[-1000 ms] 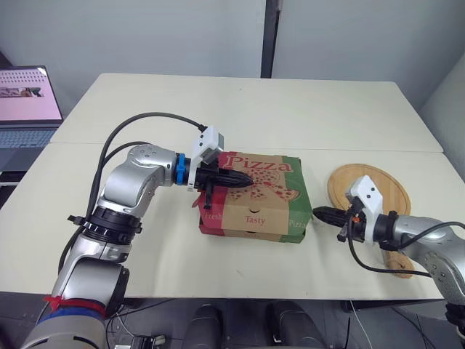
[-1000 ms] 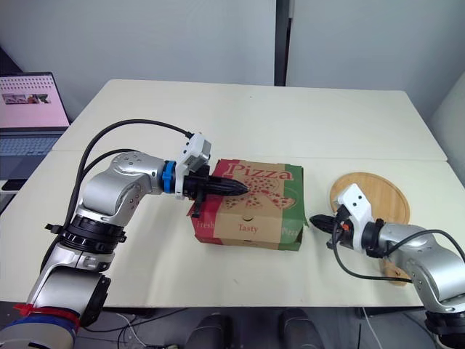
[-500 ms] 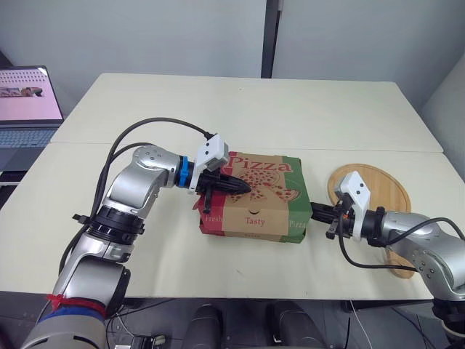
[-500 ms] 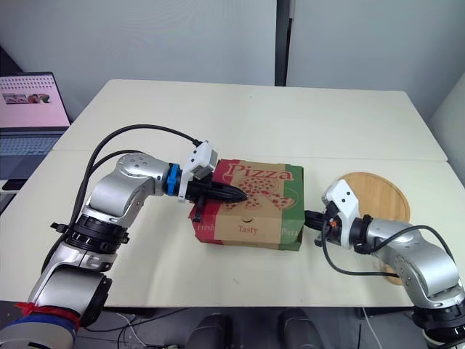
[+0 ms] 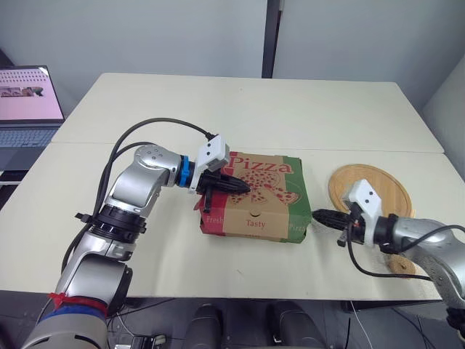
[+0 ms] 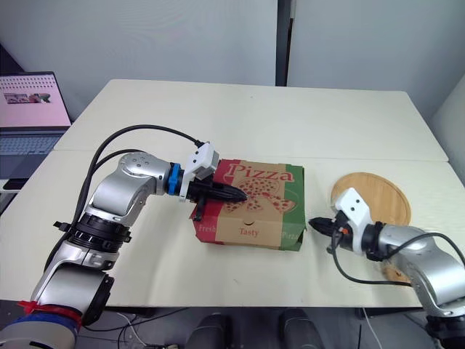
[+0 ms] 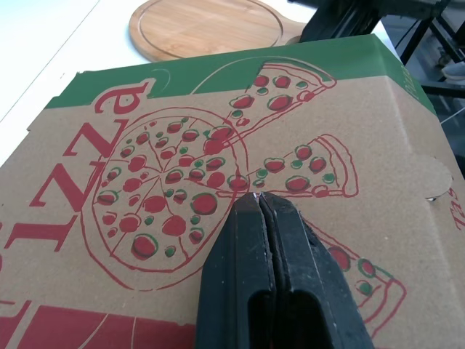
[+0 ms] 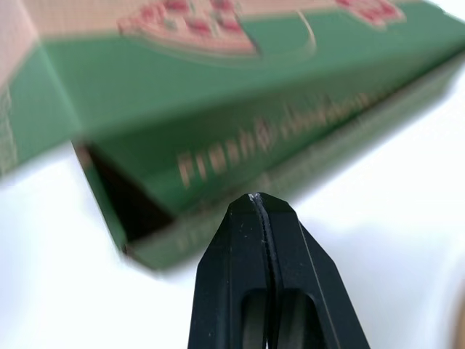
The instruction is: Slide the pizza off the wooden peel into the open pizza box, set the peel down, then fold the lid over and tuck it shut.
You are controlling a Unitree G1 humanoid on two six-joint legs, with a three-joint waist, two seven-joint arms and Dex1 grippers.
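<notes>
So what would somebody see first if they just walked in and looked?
The pizza box, folded down with big red Pizza lettering, sits in the middle of the table and catches the eye first. The left gripper, shut, lies on top of it, and the right gripper, also shut, points at its green side. The round wooden peel lies bare to the right.

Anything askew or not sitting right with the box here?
The pizza box has its lid down but not tucked: a red side flap pokes out at its left wall, and the right wrist view shows a dark gap at a green corner by the shut right gripper.
</notes>
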